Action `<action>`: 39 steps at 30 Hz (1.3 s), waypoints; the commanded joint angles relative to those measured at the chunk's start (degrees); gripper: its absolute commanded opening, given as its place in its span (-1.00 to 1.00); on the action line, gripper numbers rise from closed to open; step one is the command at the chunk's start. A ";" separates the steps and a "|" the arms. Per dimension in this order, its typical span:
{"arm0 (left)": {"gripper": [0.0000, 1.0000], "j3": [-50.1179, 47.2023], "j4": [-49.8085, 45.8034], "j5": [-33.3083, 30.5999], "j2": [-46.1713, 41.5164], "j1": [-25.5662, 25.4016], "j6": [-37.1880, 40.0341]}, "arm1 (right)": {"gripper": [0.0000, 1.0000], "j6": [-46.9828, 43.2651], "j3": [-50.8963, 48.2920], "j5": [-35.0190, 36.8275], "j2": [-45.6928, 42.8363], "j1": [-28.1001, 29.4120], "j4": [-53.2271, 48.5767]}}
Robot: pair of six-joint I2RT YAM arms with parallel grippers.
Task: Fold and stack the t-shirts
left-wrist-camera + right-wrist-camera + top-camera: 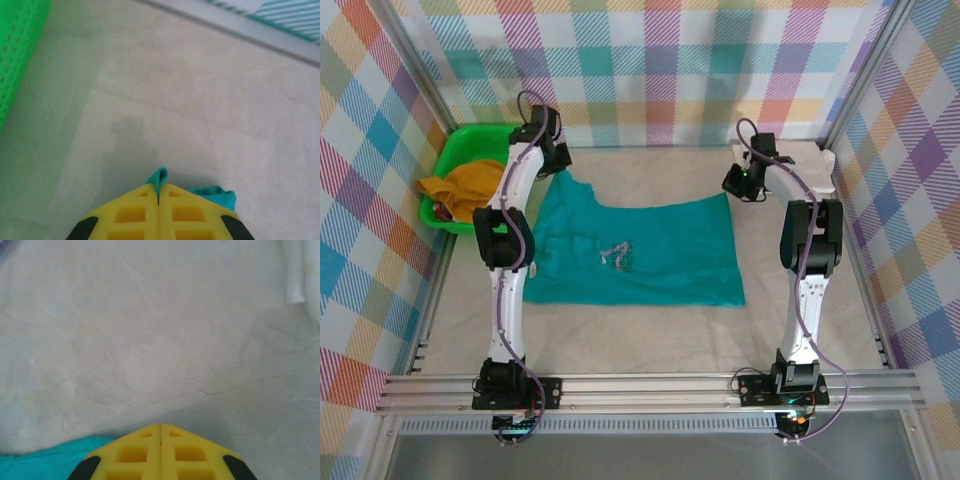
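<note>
The teal t-shirt [640,255] lies spread flat mid-table, its silver print [617,256] facing up. My left gripper [556,160] is shut on the shirt's far left corner, and a teal fold [160,179] pokes out between the yellow fingers [130,212]. My right gripper [736,186] sits at the far right corner with its jaws shut. Teal cloth [45,460] runs in under its left finger [132,452], and the pinch itself is hidden. The cream-white t-shirt [817,165] lies at the back right, its edge [302,275] ahead of the right gripper.
A green plastic basket [452,150] holding mustard cloth [470,188] stands at the back left, its perforated wall [20,60] close to the left gripper. Plaid walls and metal posts enclose the pale table [650,335].
</note>
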 commanded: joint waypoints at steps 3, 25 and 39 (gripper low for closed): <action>-1.00 7.05 -3.31 2.45 2.54 -0.68 3.09 | -1.00 1.64 2.54 -0.50 -3.21 -1.02 2.67; -1.00 -40.99 16.05 -6.68 -30.27 -0.92 4.96 | -1.00 0.07 -13.76 -1.50 -15.25 -2.28 11.04; -1.00 -67.98 22.09 -11.79 -45.40 -2.63 -0.21 | -1.00 5.74 -32.98 -2.56 -26.12 -2.42 15.09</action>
